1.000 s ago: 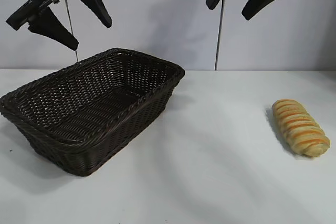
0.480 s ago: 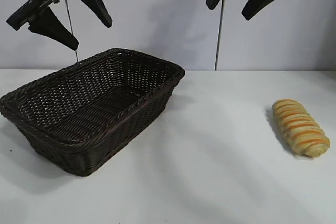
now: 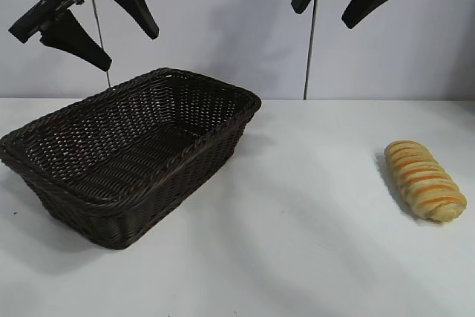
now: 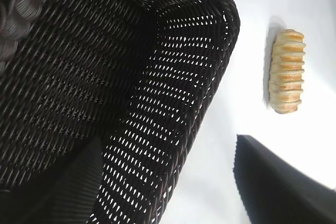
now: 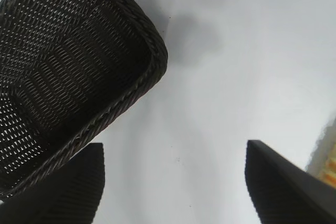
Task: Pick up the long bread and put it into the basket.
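The long bread (image 3: pixel 424 180), golden yellow with orange-brown ridges, lies on the white table at the right. It also shows in the left wrist view (image 4: pixel 286 71), and a sliver of it at the edge of the right wrist view (image 5: pixel 329 153). The dark brown wicker basket (image 3: pixel 171 155) stands at the left, with nothing in it; it shows in the left wrist view (image 4: pixel 173 77) and the right wrist view (image 5: pixel 131 85). My left gripper (image 3: pixel 130 40) hangs open high above the basket. My right gripper (image 3: pixel 323 16) hangs open high above the table's middle, left of the bread.
The white table (image 3: pixel 297 243) runs between basket and bread. A pale wall (image 3: pixel 237 27) stands behind, with two thin vertical poles (image 3: pixel 308 50) in front of it.
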